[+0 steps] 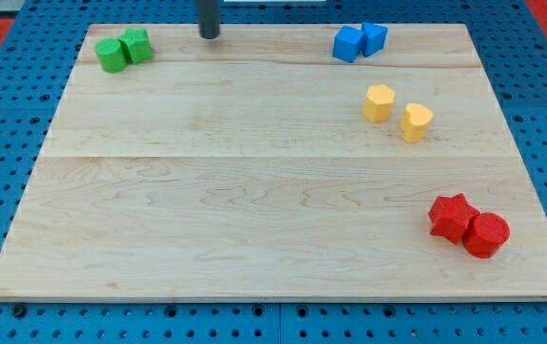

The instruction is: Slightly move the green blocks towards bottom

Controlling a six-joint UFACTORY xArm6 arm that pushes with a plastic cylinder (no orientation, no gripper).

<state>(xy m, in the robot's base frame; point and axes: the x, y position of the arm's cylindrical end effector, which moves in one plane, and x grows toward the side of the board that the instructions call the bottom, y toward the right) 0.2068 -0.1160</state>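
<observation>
Two green blocks sit touching at the board's top left: a rounded green block and a green block to its right, shape unclear. My tip is at the view's top, to the right of the green pair and apart from it, near the board's top edge.
Two blue blocks touch at the top right. A yellow block and a yellow heart-like block lie below them. A red star and red cylinder touch at the bottom right. The wooden board lies on a blue pegboard.
</observation>
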